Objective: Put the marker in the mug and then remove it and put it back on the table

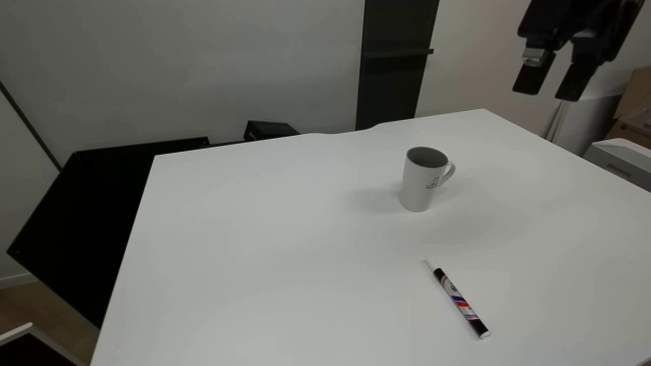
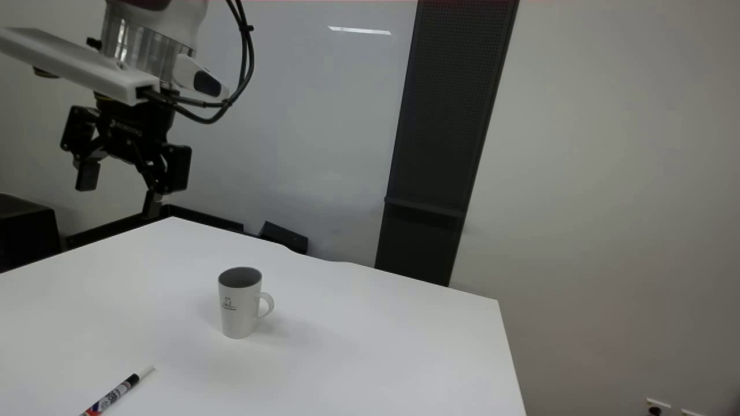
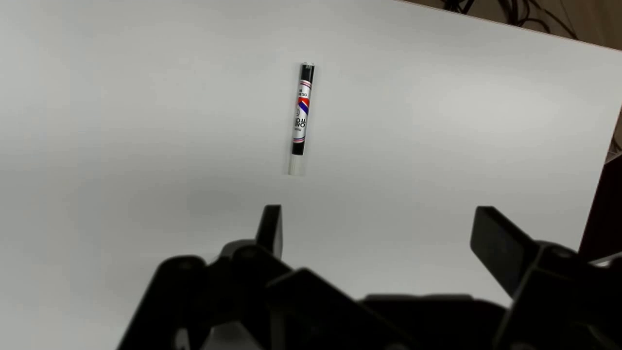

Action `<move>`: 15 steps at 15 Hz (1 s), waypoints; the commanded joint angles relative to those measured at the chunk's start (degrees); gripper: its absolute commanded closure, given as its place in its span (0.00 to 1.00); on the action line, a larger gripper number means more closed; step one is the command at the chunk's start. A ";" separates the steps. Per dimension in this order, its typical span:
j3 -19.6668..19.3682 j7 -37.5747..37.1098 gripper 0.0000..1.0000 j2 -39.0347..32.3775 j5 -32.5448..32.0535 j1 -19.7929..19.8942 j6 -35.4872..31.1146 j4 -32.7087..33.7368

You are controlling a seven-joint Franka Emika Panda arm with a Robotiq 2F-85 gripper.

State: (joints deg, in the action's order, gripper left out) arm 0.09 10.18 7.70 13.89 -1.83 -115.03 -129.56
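Observation:
The white mug stands upright on the white table, its handle to the right; it also shows in an exterior view. The marker lies flat on the table on the near side of the mug. It is cut by the lower edge in an exterior view, and shows whole in the wrist view. My gripper is open and empty, high above the table; it also shows in an exterior view. In the wrist view, the marker lies beyond the left finger of my gripper. The mug does not clearly show there.
A grey-white box stands by the table's right edge. Black furniture is beyond the left edge. A wall with a dark panel stands behind the table. Cables show past the table edge in the wrist view.

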 commanded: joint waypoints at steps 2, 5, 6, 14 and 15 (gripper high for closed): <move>-0.03 -0.01 0.00 -0.01 -0.03 -0.01 0.13 0.10; 0.64 -1.28 0.00 0.06 -0.96 -0.33 -1.84 -1.80; 1.05 -1.89 0.00 0.14 -1.48 -0.52 -2.94 -3.11; 3.36 -0.38 0.00 -0.50 3.08 -3.44 -21.77 -16.61; 3.54 -0.42 0.00 -1.29 3.44 -3.88 -23.76 -17.55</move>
State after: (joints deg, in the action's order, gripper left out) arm 2.95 9.98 6.65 15.06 -4.69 -132.72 -143.24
